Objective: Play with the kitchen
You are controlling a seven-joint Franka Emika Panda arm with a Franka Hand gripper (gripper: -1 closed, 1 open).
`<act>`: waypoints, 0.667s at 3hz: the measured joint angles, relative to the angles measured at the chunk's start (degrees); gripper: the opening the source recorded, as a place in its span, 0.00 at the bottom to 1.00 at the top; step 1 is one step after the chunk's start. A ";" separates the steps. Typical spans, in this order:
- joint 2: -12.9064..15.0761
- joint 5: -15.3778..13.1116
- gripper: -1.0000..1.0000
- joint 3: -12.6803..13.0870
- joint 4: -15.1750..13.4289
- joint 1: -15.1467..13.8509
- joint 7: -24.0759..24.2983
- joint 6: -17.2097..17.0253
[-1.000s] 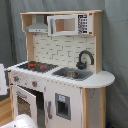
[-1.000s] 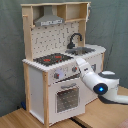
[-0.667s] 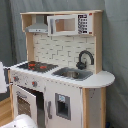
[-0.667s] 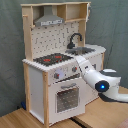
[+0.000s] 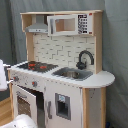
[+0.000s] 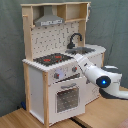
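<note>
Lifted the arm [image 6: 97, 75] a touch since a second ago, its blue-lit joint sitting higher; left the kitchen [image 6: 37, 85] itself unmoved. Noted the gripper [image 6: 76, 63] just below the stovetop [image 6: 52, 59], at the front corner on the second exterior view's right, held out in front of the knob strip [image 6: 62, 75]. Could not tell how wide it stood, since the wrist hid it. Placed the kitchen upright on the wood floor against a grey curtain in both exterior views. Logged the sink [image 5: 72, 74] and black faucet [image 5: 85, 57] beside the stovetop, the oven door [image 5: 24, 102] below the stovetop and apparently ajar in the first exterior view.

Judged the step as working a knob or the oven door under the stovetop. Advised going slow, squaring the wrist to the front panel, closing only once centred on the part, and turning or pulling gently, as light toy wood would likely shift or tip under a hard shove.
</note>
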 joint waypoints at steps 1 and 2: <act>0.62 0.26 1.00 -1.20 -0.55 -0.03 -5.65 0.59; 1.45 1.28 1.00 -2.58 -0.54 0.03 -11.18 1.25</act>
